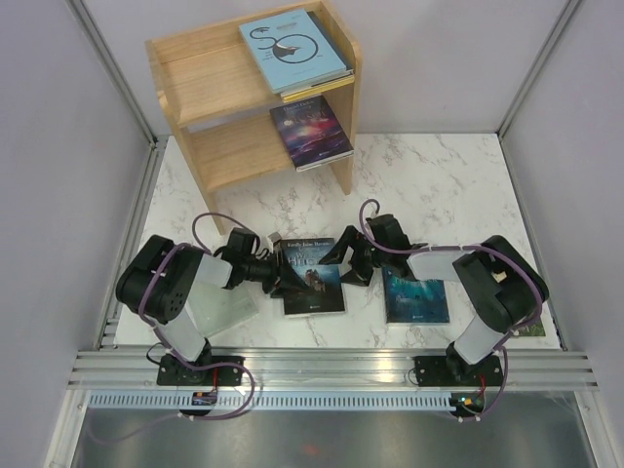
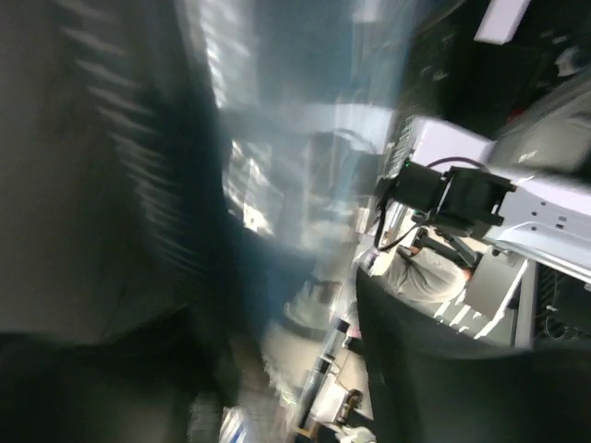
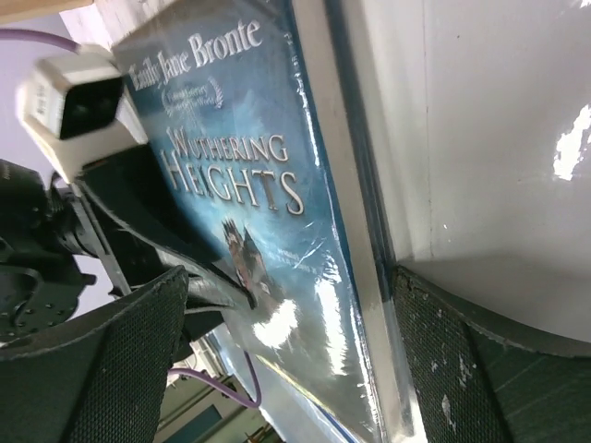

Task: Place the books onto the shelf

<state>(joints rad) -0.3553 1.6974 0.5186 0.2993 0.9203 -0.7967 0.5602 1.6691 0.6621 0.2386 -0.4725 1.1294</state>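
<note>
Left end effector (image 1: 282, 277), right end effector (image 1: 342, 264), book (image 1: 316, 285) flat between, lengthwise toward shelf (image 1: 200, 83)

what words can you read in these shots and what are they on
"Emily Jane Bronte": middle book, top of cover.
"WUTHERING HEIGHTS": same cover, below the name.
Small line under the author's name: too small to read.
Covers of the blue book, purple book and teal book: too small to read.
Left wrist view: blurred, nothing readable.
</note>
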